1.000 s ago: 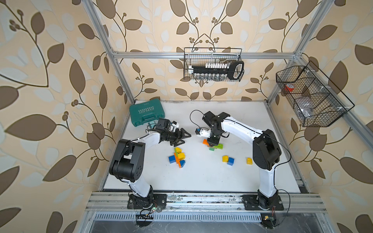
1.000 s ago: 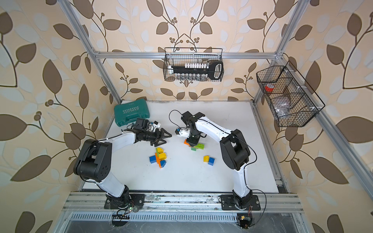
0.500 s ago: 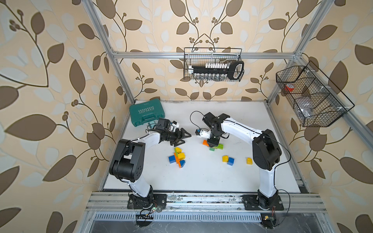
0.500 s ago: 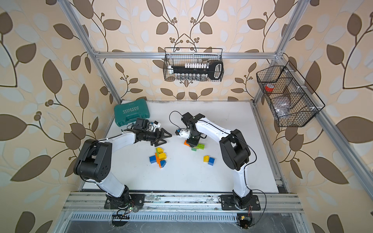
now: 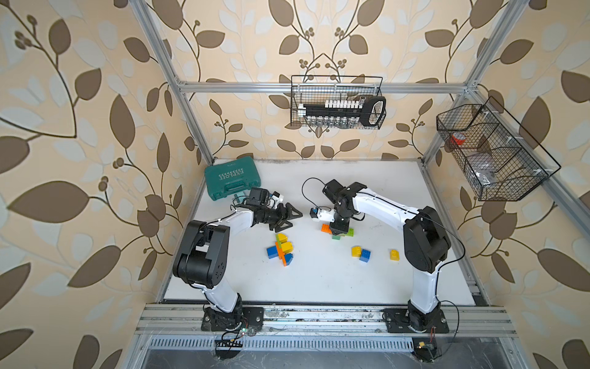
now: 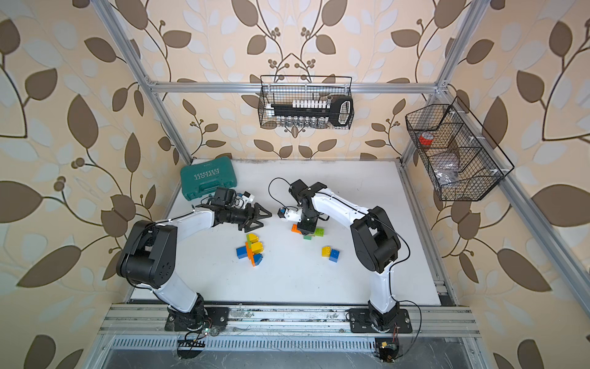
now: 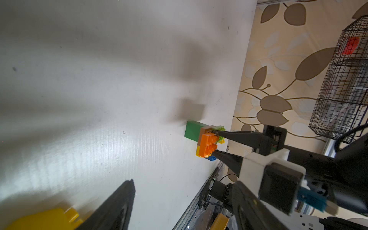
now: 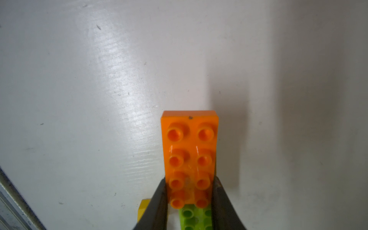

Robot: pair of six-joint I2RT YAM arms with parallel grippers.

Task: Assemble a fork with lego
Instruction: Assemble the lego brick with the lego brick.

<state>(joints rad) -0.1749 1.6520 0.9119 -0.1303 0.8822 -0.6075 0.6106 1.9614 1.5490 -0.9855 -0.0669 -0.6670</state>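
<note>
1. Lego [image 6: 256,246] is spread in four groups over the middle of the white table [image 5: 319,281], as seen in the top left view.
2. At the far left back corner, a teal tool case [image 5: 232,179] is laid flat and closed.
3. Next, the left gripper [image 5: 291,220] is held over the table near the case, with jaws spread wide and nothing gripped.
4. A mixed cluster [image 5: 281,249] of yellow, blue, orange and green bricks is lying just in front of it. Whether they are joined or only touching cannot be told.
5. The right gripper [image 8: 190,180] is pointed down and clamped tight on the long sides of an orange brick [image 8: 190,139], studs up.
6. A lime green brick [image 8: 191,217] is seen under the orange one's end. A brown layer [image 7: 203,131] and dark green, yellow and blue pieces are stacked with it in the left wrist view.
7. A yellow-blue pair [image 5: 360,253] is found further right, the two touching.
8. A single yellow brick [image 5: 394,254] is placed rightmost, alone, beside the right arm.
</note>
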